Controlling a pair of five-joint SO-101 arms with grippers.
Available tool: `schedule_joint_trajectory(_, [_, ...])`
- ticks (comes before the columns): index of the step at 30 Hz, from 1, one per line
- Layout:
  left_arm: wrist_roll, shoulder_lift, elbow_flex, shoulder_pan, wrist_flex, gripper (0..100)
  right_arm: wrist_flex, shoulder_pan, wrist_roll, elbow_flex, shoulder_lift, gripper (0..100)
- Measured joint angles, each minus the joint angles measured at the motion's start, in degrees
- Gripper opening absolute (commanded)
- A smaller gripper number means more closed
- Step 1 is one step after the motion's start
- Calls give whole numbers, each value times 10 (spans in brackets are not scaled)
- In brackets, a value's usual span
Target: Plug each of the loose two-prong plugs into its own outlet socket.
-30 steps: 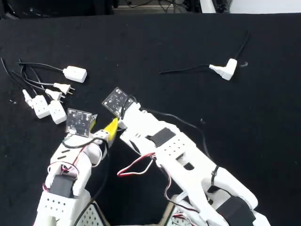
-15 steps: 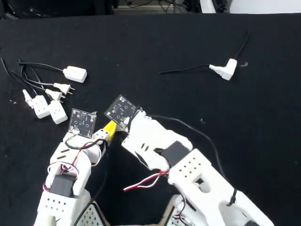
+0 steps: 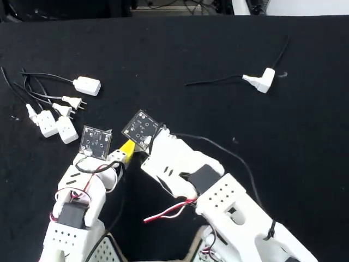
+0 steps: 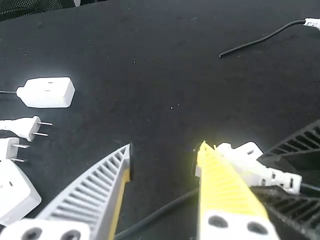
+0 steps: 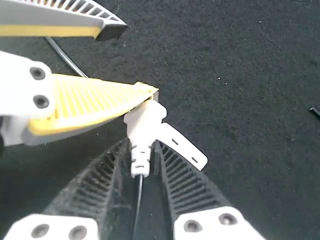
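Black counter is the biggest thing in view. Both arms sit low at its near edge, right arm and left arm, heads nearly together.

Main risk is an arm-on-arm clash. Right pincer is clamped on a white plug, gripped by its narrow cord end. Left pincer is spread wide w/ nothing btwn its jaws, yet its yellow finger touches the plug's head. Any push from the left prob. twists the plug in the grip or knocks it out. Closing the left jaws here could also pinch the black cable that runs btwn them.

Next risk is the carry. The outlet socket and two more socket blocks lie well apart from the held plug, off at the counter's left w/ crossed cords. The plug's own cord trails back under the arms, so it may snag or drag.

Loose plugs lie just beside those blocks, so a sweep in could shove them. Another white plug lies far right, out of the way.

Smallest item is a flat white tab that juts off the held plug and could catch. Can't tell which way the prongs point, so misalignment at the socket is likely too.
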Motion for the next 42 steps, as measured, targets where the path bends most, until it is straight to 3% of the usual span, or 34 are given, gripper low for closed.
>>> schedule_joint_trajectory(42, [1, -1, 0, -1, 4, 220, -61, 12, -181, 1, 0, 11])
